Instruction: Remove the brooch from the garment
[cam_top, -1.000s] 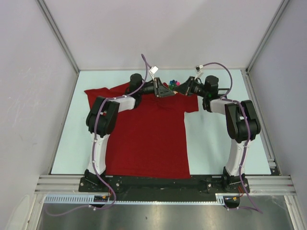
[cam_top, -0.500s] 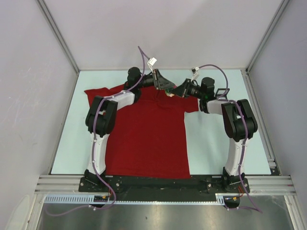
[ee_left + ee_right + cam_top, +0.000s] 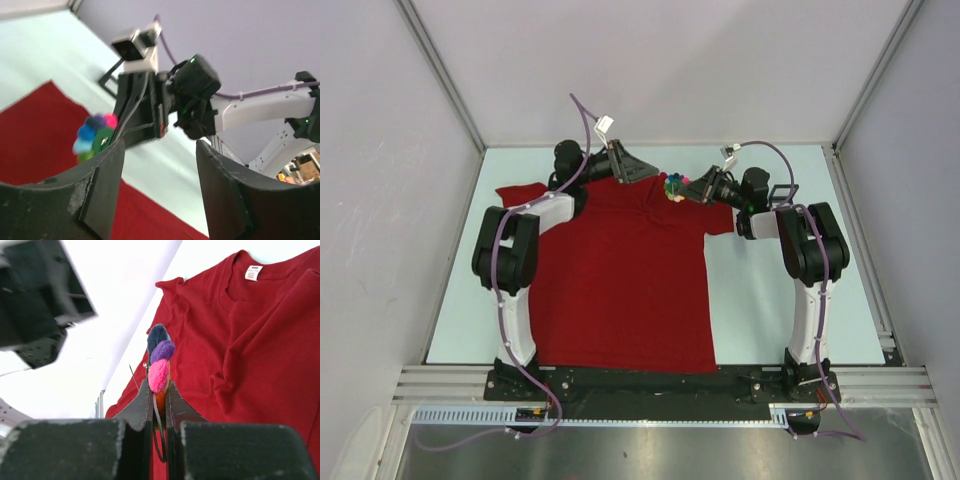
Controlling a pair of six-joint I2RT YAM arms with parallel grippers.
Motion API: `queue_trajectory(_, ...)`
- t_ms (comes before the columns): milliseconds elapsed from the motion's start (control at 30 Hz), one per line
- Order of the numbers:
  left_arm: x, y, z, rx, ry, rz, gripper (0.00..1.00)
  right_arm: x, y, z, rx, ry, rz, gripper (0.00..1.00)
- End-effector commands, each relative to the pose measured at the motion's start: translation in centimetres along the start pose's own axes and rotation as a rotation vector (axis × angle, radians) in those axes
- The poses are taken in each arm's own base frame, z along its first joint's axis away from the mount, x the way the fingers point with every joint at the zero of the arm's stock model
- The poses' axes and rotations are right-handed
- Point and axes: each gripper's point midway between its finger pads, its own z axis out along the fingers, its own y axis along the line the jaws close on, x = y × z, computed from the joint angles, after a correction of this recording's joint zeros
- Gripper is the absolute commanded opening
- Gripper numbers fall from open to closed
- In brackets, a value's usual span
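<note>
Pale blue table inside a grey-walled booth. The dark-red T-shirt lies spread on it, neck toward the far edge, and its white neck label shows in the right wrist view.

Claws: the right gripper is pinched tight on the beaded brooch. In its own camera the pink, purple and dark-blue beads stand up out of the closed fingertips. The left gripper is spread wide with nothing between its fingers. It hangs just beside the brooch, on the left-shoulder side of the neck.

Position of the brooch: at the shirt's neckline, near the far edge of the table. From the right wrist it appears lifted off the cloth, with the fabric lying slack behind it. We cannot tell for certain whether the pin has fully left the weave.

Step in hand, as we judge it: detaching is done or nearly so, and the brooch is not yet set down.

Next move calls for:
- keeping the right pinch firm;
- holding the brooch in place;
- watching the cloth, since any tenting would mean the pin is caught;
- bringing the left gripper back to the brooch.
</note>
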Motion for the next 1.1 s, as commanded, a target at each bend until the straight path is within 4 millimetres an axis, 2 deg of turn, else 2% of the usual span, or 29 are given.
queue_trajectory(0,2.0,1.1,-0.8,-0.009,0.021,0.03,0.64,-1.0,1.5,-0.1,-0.072,-0.032,-0.033,0.0)
queue_trajectory(133,3.7,2.5,-0.7,-0.029,0.041,0.0,0.65,-1.1,1.7,0.0,-0.08,-0.033,-0.033,0.0)
queue_trajectory(200,4.6,2.8,-0.2,-0.021,0.054,-0.02,0.81,-1.0,1.7,0.2,-0.081,-0.03,-0.03,0.0)
queue_trajectory(267,4.9,2.5,0.4,0.008,0.057,-0.032,0.83,-1.0,1.7,0.3,-0.083,-0.026,-0.033,0.0)
queue_trajectory(333,5.2,2.4,1.1,0.03,0.054,-0.033,0.82,-0.8,1.8,0.4,-0.083,-0.022,-0.032,0.0)
queue_trajectory(467,5.5,2.5,1.4,0.042,0.048,-0.057,0.67,-0.9,2.0,0.5,-0.088,-0.022,-0.037,0.0)
queue_trajectory(600,5.5,2.8,1.6,0.053,0.044,-0.062,0.59,-0.8,2.2,0.6,-0.093,-0.021,-0.035,0.0)
queue_trajectory(900,5.2,2.8,1.8,0.062,0.015,-0.077,0.51,-0.7,2.6,0.8,-0.104,-0.018,-0.045,0.0)
queue_trajectory(1067,4.5,3.0,1.8,0.03,-0.019,-0.058,0.52,-0.6,2.6,1.0,-0.098,-0.011,-0.053,0.0)
